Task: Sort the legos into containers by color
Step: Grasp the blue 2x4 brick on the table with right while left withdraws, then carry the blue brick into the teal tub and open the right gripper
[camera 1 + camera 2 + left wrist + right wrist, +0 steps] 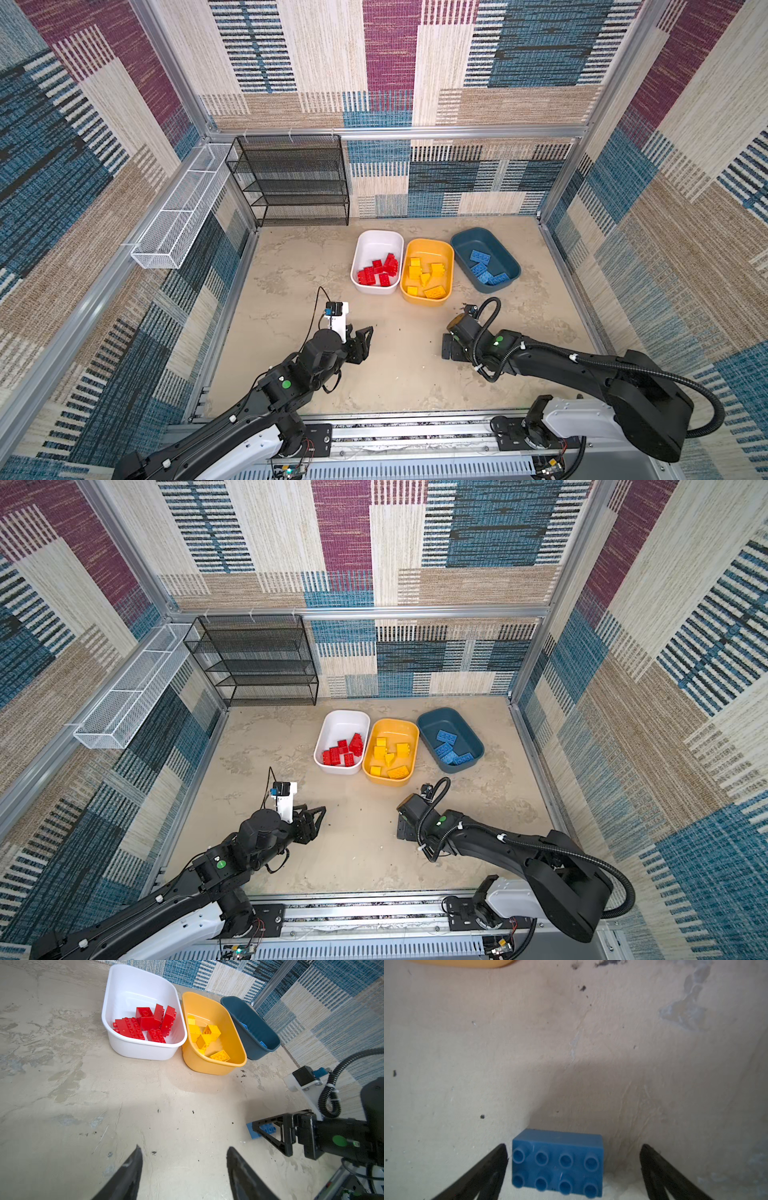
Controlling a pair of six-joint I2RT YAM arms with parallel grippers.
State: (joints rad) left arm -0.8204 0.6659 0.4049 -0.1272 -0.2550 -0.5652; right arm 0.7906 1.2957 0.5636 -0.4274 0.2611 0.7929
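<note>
Three containers stand in a row at the back: a white tub (378,246) with red legos (379,270), a yellow tub (430,248) with yellow legos (426,274), and a teal-blue tub (478,242) with blue legos (484,270). One blue 2x4 lego (557,1162) lies on the floor between the fingers of my right gripper (573,1145). That gripper is open: one finger almost touches the brick's end, the other stands well apart. The right wrist hides this brick in both top views; part of it (252,1135) shows in the left wrist view. My left gripper (183,1147) is open and empty over bare floor.
A black mesh shelf rack (291,178) stands at the back left. A long white wire basket (183,208) hangs on the left wall. Patterned walls enclose the floor on three sides, and a metal rail (415,432) runs along the front edge.
</note>
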